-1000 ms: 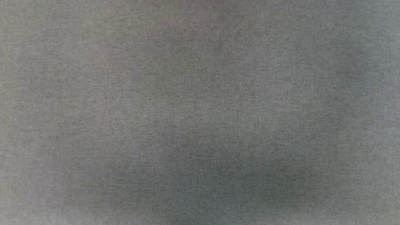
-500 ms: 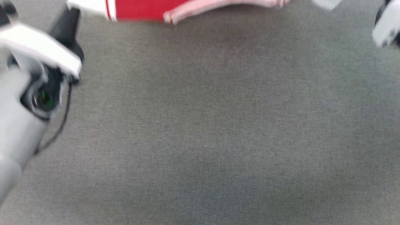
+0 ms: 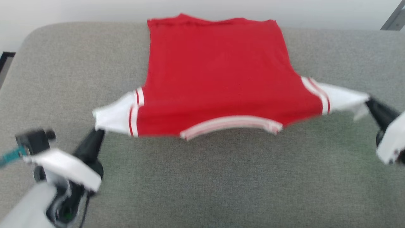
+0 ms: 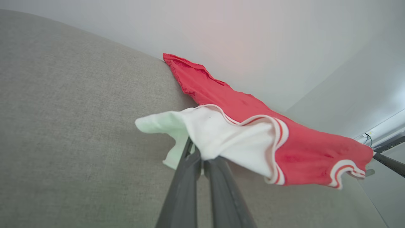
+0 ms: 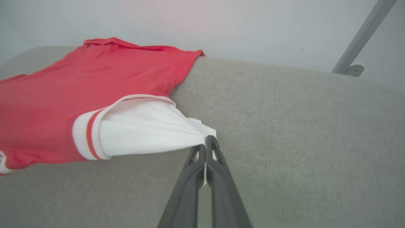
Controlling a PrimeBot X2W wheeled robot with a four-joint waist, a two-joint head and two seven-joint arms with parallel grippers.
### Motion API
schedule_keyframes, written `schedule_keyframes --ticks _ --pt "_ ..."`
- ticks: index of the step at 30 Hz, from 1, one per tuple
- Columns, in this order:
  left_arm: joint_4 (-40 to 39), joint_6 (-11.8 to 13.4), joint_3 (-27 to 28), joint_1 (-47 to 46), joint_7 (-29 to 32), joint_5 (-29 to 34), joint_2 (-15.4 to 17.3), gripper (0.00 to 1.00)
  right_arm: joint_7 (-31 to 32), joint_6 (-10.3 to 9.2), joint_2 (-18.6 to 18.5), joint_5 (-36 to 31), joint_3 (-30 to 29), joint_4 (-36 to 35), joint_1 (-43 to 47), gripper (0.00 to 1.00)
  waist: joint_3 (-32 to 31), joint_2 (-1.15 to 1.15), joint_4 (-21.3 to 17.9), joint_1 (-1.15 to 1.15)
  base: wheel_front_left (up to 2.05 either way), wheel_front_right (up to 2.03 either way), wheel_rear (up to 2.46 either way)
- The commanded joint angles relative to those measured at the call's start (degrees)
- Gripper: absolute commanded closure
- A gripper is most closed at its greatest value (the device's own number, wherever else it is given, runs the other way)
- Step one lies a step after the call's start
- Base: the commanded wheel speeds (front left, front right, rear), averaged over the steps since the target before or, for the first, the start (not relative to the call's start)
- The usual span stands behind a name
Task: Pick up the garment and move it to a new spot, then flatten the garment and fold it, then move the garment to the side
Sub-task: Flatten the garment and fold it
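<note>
Head view: the red shirt (image 3: 218, 79) spreads over the grey upholstered surface (image 3: 221, 183), its white sleeves taut between the left gripper (image 3: 97, 134) and the right gripper (image 3: 369, 103). In the left wrist view the fingers (image 4: 182, 190) are closed tight on bunched sleeve cloth. In the right wrist view the closed fingers pinch only the sleeve's very edge, so an uneven pull could slip it free.

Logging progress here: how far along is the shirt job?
Done: the garment is picked up. In hand: left gripper and right gripper each pinch a white sleeve, holding it stretched over the grey cushion. Left: flattening, folding, moving it aside; no fold shows yet.
</note>
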Motion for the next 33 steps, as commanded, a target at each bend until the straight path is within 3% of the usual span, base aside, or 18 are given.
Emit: schedule_keyframes --ticks 1,7,14,22,24,33 --pt "-2.3 0.1 2.0 4.8 -0.4 2.1 0.1 1.00 2.6 -0.32 0.2 -0.1 -2.5 -3.5 5.3 1.00 -1.6 0.00 0.0 0.00 0.00 0.00 0.00" --pt "-8.9 0.1 4.2 14.7 -0.4 5.2 1.7 1.00 10.8 -0.31 1.6 0.6 -8.1 -14.7 17.1 1.00 -2.8 0.00 0.2 0.00 0.00 0.00 0.00" --pt "-16.6 0.5 5.1 24.5 -0.3 4.0 5.4 1.00 23.8 -0.31 3.9 0.8 -14.7 -30.9 32.3 1.00 -3.3 0.00 0.6 0.00 0.00 0.00 0.00" --pt "-21.6 1.6 5.5 30.5 0.4 1.7 8.3 1.00 33.3 -0.31 7.1 0.6 -19.0 -42.4 41.1 1.00 -2.5 0.00 0.3 0.00 0.00 0.00 0.00" --pt "-21.9 2.0 5.5 30.5 0.4 1.9 7.8 1.00 34.7 -0.31 7.3 0.2 -18.7 -43.0 41.2 1.00 -2.2 0.00 0.2 0.00 0.00 0.00 0.00" --pt "-15.1 0.7 2.3 25.0 1.9 1.8 1.8 1.00 36.8 -0.24 4.8 0.1 -9.2 -30.8 34.2 1.00 -1.3 0.00 -0.2 0.00 0.00 0.00 0.00"
